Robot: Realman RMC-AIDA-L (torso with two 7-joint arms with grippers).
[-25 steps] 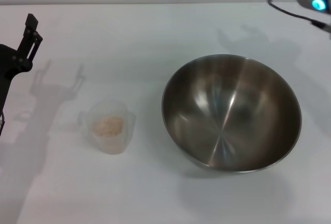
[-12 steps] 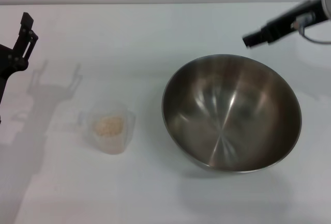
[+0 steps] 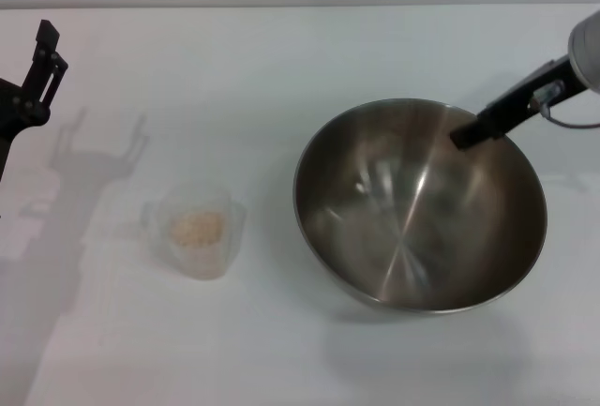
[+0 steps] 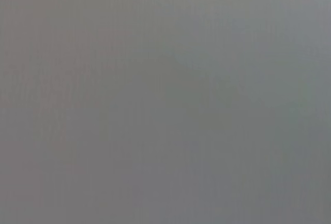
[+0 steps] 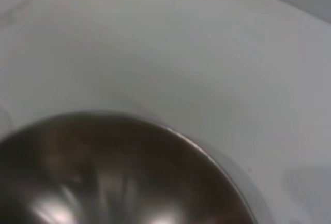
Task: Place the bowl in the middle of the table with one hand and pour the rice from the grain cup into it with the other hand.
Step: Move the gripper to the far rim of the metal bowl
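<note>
The bowl [image 3: 419, 204] is taken as the landmark. It rests upright and empty on the table [image 3: 281, 59], and is seen to lie somewhat toward the robot's right of the table's middle. The right gripper [image 3: 466, 136] is poised over the bowl's far-right rim, its black finger slanting down from the right toward the bowl's centre. Whether its fingers are spread or pressed together cannot be told; nothing is seen to be pinched. In the right wrist view only the bowl's rim [image 5: 207, 154] and bare table are shown, the rim lying close below.

The grain cup [image 3: 197, 230] stands well to the left of the bowl, apart from it, with the rice [image 3: 196, 228] heaped inside. The left gripper [image 3: 42, 64] is held far to the left of the bowl and beyond the cup; its fingers are open.

It is judged that the bowl's far-right rim is the grasp point, the right arm being much the nearer; the bowl would need shifting leftward.
</note>
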